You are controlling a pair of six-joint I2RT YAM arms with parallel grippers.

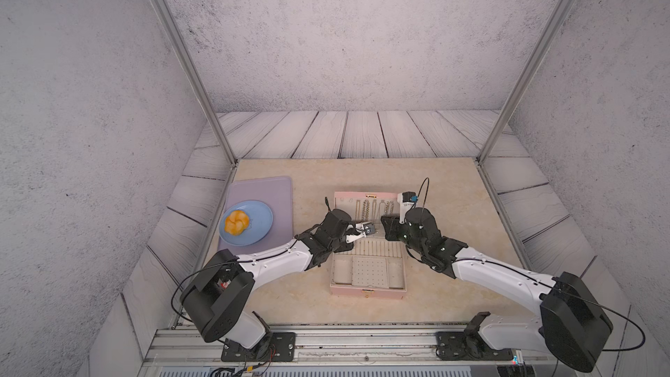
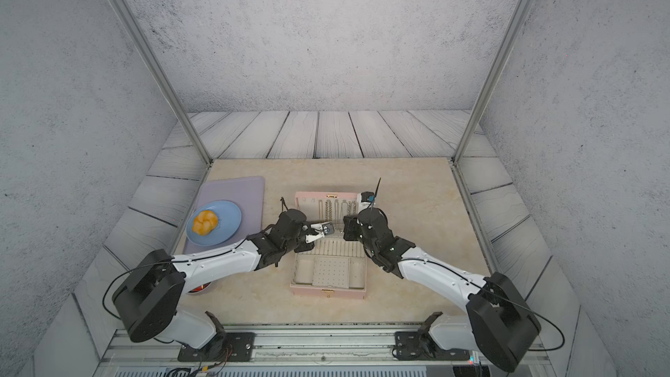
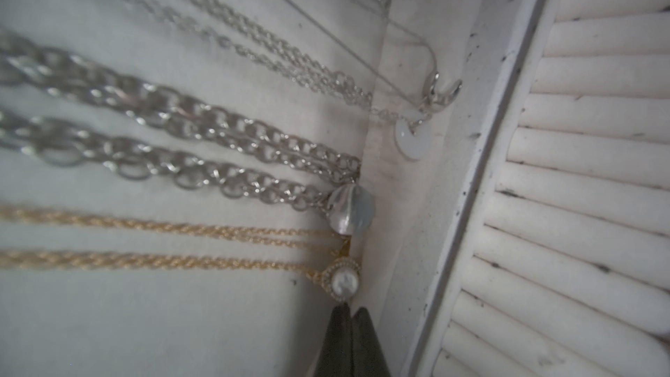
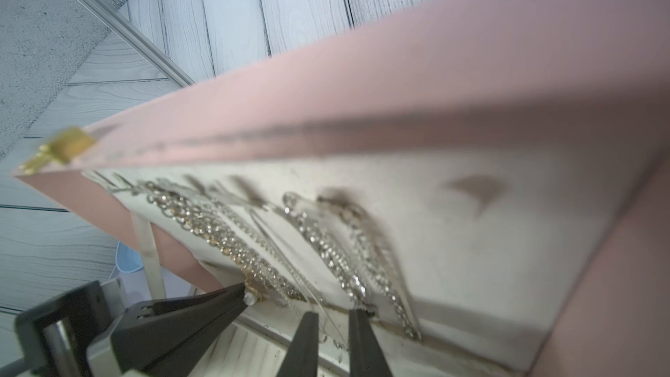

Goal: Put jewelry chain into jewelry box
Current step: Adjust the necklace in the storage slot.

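The pale pink jewelry box point(image 1: 366, 292) point(image 2: 326, 294) lies open mid-table, its lid point(image 4: 398, 85) standing upright at the back. Several chains hang inside the lid. The silver jewelry chain point(image 4: 333, 259) point(image 1: 388, 208) is the one farthest right, and its lower end reaches the lid's bottom edge. My right gripper point(image 4: 331, 315) is open a little at that edge, beside the chain's end, with a fine wire strand crossing its gap. My left gripper point(image 3: 350, 308) point(image 1: 368, 229) is shut, tips just below a gold chain's pearl pendant point(image 3: 344, 281).
A lilac tray point(image 1: 279, 190) at the left holds a blue plate point(image 1: 259, 219) with an orange bun point(image 1: 235, 227). The box base shows ring rolls point(image 3: 580, 139) and a perforated panel point(image 1: 369, 270). Both arms crowd the lid from either side.
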